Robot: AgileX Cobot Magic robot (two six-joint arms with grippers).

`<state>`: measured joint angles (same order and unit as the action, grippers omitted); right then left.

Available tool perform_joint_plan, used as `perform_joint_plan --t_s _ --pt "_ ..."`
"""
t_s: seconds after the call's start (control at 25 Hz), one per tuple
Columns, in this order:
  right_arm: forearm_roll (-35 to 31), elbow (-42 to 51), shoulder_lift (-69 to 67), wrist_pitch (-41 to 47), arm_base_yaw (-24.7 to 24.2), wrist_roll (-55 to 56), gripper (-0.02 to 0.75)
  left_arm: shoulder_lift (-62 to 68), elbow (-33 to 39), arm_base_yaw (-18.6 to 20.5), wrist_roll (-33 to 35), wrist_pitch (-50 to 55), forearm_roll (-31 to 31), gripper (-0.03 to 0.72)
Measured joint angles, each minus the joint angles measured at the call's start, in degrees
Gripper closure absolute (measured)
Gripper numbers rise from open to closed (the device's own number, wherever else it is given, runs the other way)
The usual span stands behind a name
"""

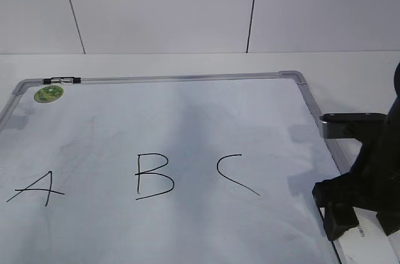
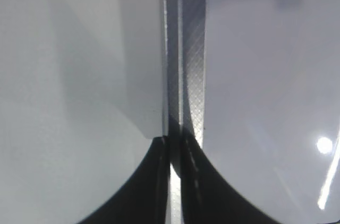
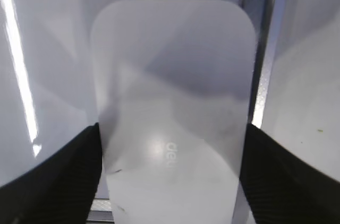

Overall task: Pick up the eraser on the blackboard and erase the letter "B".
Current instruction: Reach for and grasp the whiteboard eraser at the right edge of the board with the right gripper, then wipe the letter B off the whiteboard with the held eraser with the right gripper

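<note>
The eraser point(image 3: 172, 75), a white glossy rounded block with grey lettering, lies at the right edge of the blackboard point(image 1: 187, 126), a white board with a silver frame. My right gripper point(image 3: 172, 128) has a finger against each long side of the eraser and is shut on it. In the exterior view the right gripper point(image 1: 350, 208) sits low at the board's right frame, hiding most of the eraser. The letter "B" point(image 1: 154, 176) is whole, in black marker at the board's middle, well left of the gripper. My left gripper point(image 2: 175, 144) is shut and empty over the board's frame point(image 2: 183, 49); it is out of the exterior view.
A slanted "A" point(image 1: 37, 189) is drawn left of the "B" and a curved "C" point(image 1: 234, 173) right of it. A round green sticker point(image 1: 49, 94) and a black clip point(image 1: 62, 80) sit at the board's far left corner. The white table point(image 1: 350, 64) surrounds the board.
</note>
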<state>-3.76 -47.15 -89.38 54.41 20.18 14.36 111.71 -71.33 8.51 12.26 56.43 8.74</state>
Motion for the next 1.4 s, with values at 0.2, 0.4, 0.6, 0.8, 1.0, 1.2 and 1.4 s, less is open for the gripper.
perform_joint_plan --t_s 0.2,0.4,0.6,0.8,1.0,1.2,1.4 --pt "0.0 0.1 0.0 -1.2 0.0 0.1 0.147 0.0 0.0 0.0 0.0 0.0 0.0 0.669" --pt "0.1 0.7 0.0 -2.6 0.0 0.1 0.148 0.0 0.0 0.0 0.0 0.0 0.0 0.669" --pt "-0.4 2.7 0.0 -3.0 0.0 0.1 0.148 0.0 0.0 0.0 0.0 0.0 0.0 0.669" --pt "-0.7 3.3 0.0 -3.2 0.0 0.1 0.148 0.0 0.0 0.0 0.0 0.1 0.0 0.668" --pt "-0.8 3.3 0.0 -4.1 0.0 0.1 0.148 0.0 0.0 0.0 0.0 0.1 0.0 0.669" --pt "-0.8 3.3 0.0 -4.6 0.0 0.1 0.149 0.0 0.0 0.0 0.0 0.1 0.0 0.669" --pt "-0.8 3.3 0.0 -4.6 0.0 0.1 0.165 0.0 0.0 0.0 0.0 0.1 0.0 0.668"
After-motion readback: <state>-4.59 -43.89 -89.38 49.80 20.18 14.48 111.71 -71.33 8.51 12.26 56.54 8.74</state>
